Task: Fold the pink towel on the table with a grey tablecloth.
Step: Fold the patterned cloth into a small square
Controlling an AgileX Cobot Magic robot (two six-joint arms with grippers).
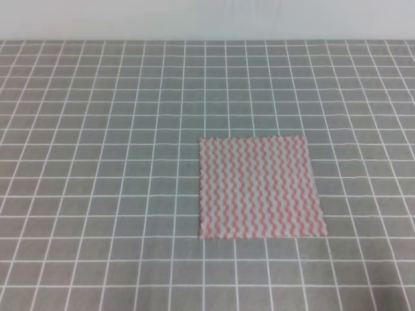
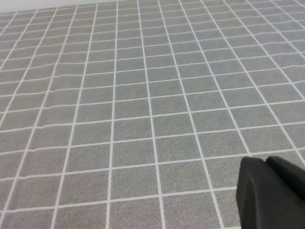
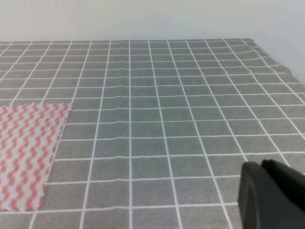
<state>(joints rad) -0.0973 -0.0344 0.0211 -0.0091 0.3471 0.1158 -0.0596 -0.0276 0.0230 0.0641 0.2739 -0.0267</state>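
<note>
Hand [image 3: 271,195] openness unclear; pink towel [image 1: 259,188] flat, edges along grid lines.

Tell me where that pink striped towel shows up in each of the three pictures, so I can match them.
Exterior high view: the pink towel lies flat, right of middle, in the lower half.
Left wrist view: not in it; only grey cloth and a dark hand part at the lower right corner.
Right wrist view: the towel is at the left edge, partly cut off.
Shared landmark: the grey tablecloth with its white grid.
</note>
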